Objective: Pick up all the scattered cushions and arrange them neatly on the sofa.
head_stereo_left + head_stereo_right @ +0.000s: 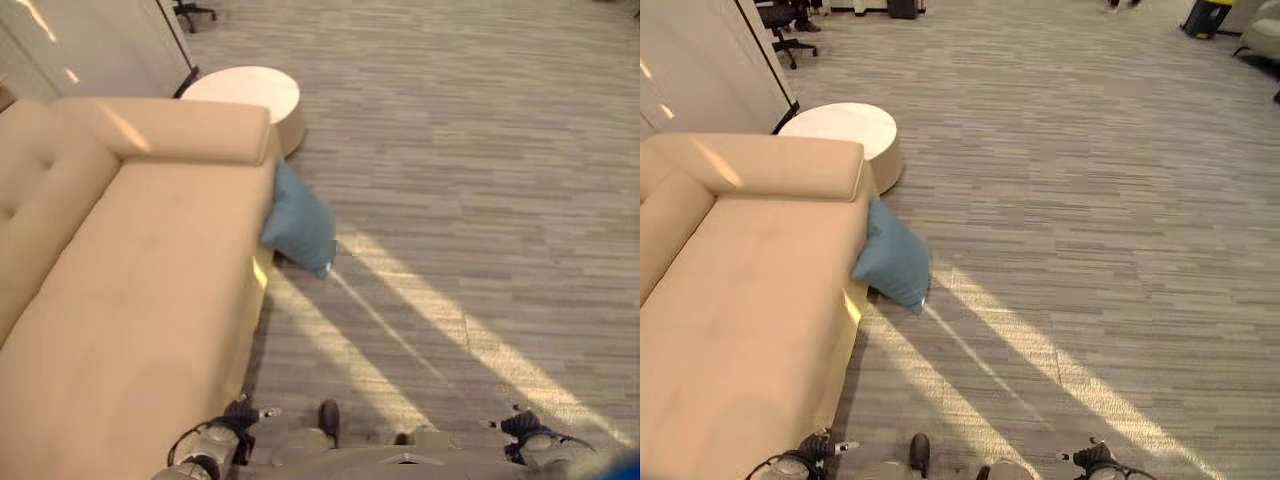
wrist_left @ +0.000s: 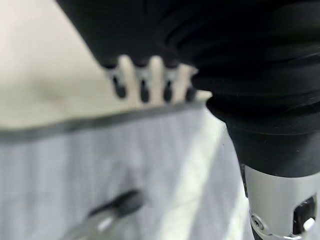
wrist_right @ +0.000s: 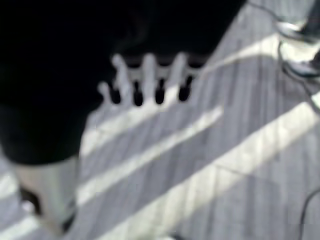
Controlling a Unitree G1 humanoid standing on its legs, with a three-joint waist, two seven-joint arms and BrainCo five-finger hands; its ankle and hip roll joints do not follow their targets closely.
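a teal cushion (image 1: 300,224) slumps on the carpet (image 1: 480,200), leaning against the front edge of the beige sofa (image 1: 130,300), at the end where the arm bolster sits. that is the only scattered cushion on show here, and the sofa seat beside it holds none. just beyond that same end of the sofa stands a round white table (image 1: 250,92), and further on from it an office chair (image 1: 780,20).

your left hand (image 2: 145,80) hangs low near the sofa's nearer end, over the line where upholstery meets floor, its fingers straight and relaxed, holding nothing. your right hand (image 3: 145,82) hangs well out from the sofa over the sunlit carpet, fingers likewise loose and empty. both hands are well apart from the cushion, so the pick-up looks not yet begun and you have an approach to make along the sofa front.

what could go wrong from here, as a judgement: the cushion is soft and propped on edge, so a hand coming in from the open floor side may simply push it flat or shove it harder against the sofa, leaving little to close on. a one-handed pinch at a corner could let it swing and slip. walking in close along the sofa risks a knock against its front edge, and reaching too far past the cushion brings the round table into the way. taking it from above with fingers well spread round its top edge would probably be safest.
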